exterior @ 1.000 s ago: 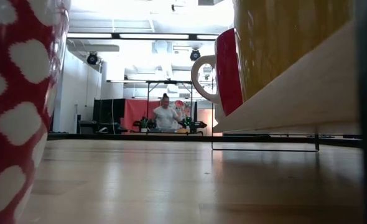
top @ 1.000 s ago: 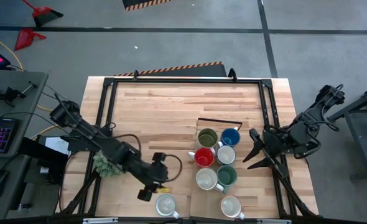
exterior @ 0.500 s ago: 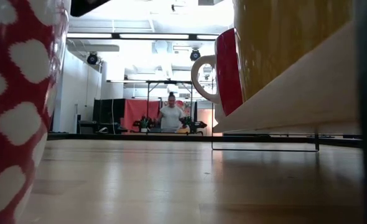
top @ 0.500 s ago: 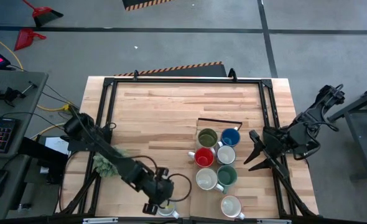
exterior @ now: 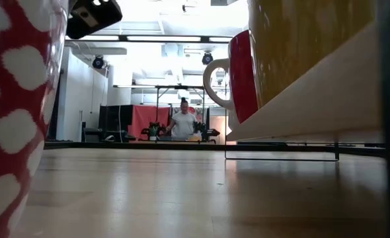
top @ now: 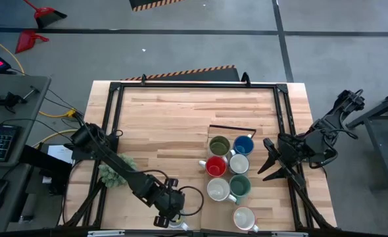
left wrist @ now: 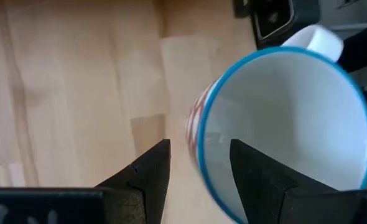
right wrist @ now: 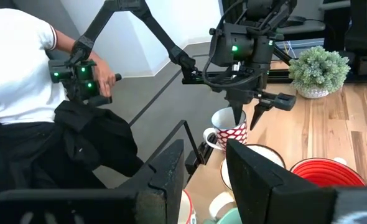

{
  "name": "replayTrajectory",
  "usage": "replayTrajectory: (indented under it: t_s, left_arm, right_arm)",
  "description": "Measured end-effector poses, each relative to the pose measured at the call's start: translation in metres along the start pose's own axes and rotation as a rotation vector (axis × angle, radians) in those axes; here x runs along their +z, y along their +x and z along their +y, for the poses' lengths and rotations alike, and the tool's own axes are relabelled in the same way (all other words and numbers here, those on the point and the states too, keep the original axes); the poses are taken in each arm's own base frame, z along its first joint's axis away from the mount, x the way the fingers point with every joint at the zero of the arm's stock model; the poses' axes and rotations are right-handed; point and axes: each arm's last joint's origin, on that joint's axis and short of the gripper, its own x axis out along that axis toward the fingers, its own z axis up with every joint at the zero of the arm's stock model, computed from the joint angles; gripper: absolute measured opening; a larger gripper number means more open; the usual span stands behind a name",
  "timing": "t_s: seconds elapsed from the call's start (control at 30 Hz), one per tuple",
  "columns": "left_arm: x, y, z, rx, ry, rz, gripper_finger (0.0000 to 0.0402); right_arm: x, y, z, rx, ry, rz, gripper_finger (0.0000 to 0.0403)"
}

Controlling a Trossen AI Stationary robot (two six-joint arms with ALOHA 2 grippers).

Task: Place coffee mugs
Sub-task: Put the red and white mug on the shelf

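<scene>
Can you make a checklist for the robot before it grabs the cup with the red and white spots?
1. Left gripper open: ok, its fingers stand apart.
2. Fingers astride the wall of the spotted mug: ok, the wrist view shows one finger outside the rim and the other inside.
3. Spotted mug upright: ok, its mouth faces up.
4. Handle away from the fingers: ok, it is on the far side.
5. Right gripper out of the way: ok, it waits at the table's right edge beside the grouped mugs.
6. Room in the group for one more mug: cannot tell.
</scene>
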Motion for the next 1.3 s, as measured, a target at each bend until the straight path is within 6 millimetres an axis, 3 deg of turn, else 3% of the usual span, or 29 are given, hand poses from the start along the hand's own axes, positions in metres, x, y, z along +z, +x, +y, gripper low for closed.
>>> replayTrajectory:
  t_s: [0.43, 0.87, 1.3]
  left_arm:
    - [-0.001, 0.022, 0.004, 0.008, 0.009, 0.037, 0.0145]
    - [0.000, 0.022, 0.010, 0.016, 0.083, 0.054, 0.0015]
    - [-0.007, 0.004, 0.021, 0.064, 0.332, 0.154, 0.0010]
  right_arm:
    - [-0.001, 0.000, 0.000, -0.003, 0.004, 0.012, 0.0108]
    - [-0.004, 0.000, -0.001, -0.014, 0.039, 0.038, 0.0108]
    - [-0.005, 0.001, -0.002, -0.041, 0.032, 0.042, 0.0108]
